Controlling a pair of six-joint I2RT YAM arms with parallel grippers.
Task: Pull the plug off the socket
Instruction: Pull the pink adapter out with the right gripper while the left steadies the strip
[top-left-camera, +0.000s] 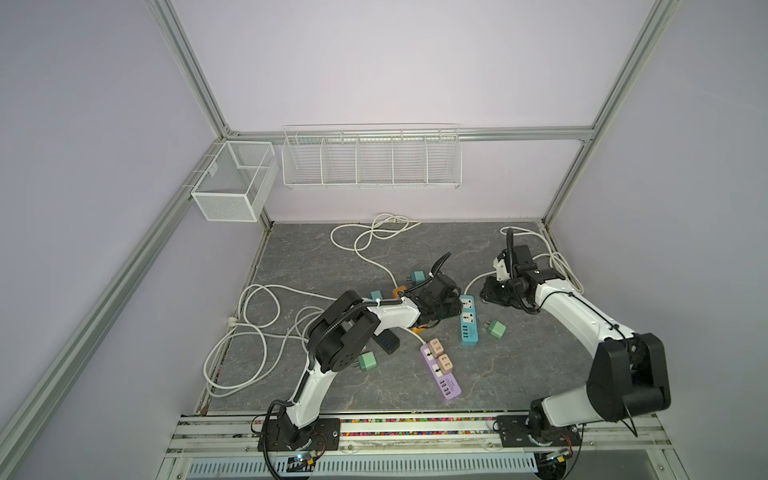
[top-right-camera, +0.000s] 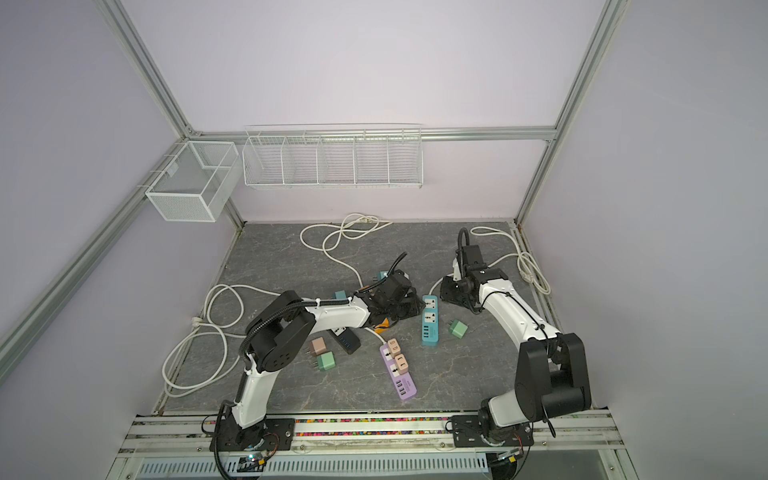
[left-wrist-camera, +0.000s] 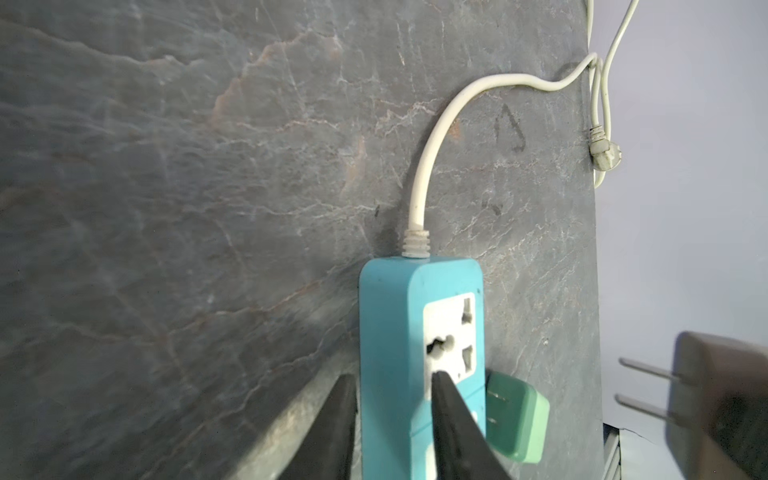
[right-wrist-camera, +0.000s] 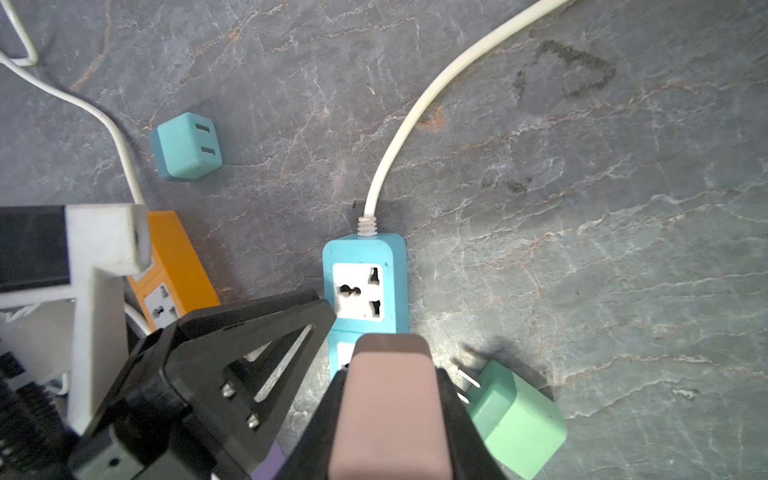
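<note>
The blue power strip (top-left-camera: 468, 320) (right-wrist-camera: 361, 249) lies flat mid-table, and the sockets that show are empty. My right gripper (right-wrist-camera: 390, 374) (top-left-camera: 493, 292) is shut on a dusty-pink plug (right-wrist-camera: 386, 415) and holds it in the air to the right of the strip's far end. In the left wrist view that plug (left-wrist-camera: 723, 399) hangs in the air with both prongs bare. My left gripper (left-wrist-camera: 392, 376) (top-left-camera: 451, 308) has its jaws a little apart across the strip's long edge. One finger (left-wrist-camera: 336, 415) stands beside the side wall, and the other finger (left-wrist-camera: 453, 415) lies over the socket face.
A mint plug (top-left-camera: 495, 329) (right-wrist-camera: 515, 415) lies right beside the blue strip. A purple strip (top-left-camera: 442, 370) with two beige plugs lies nearer the front. Behind my left gripper are an orange strip (right-wrist-camera: 178, 266) and a teal plug (right-wrist-camera: 187, 147). White cables (top-left-camera: 257, 332) loop on the left and at the back.
</note>
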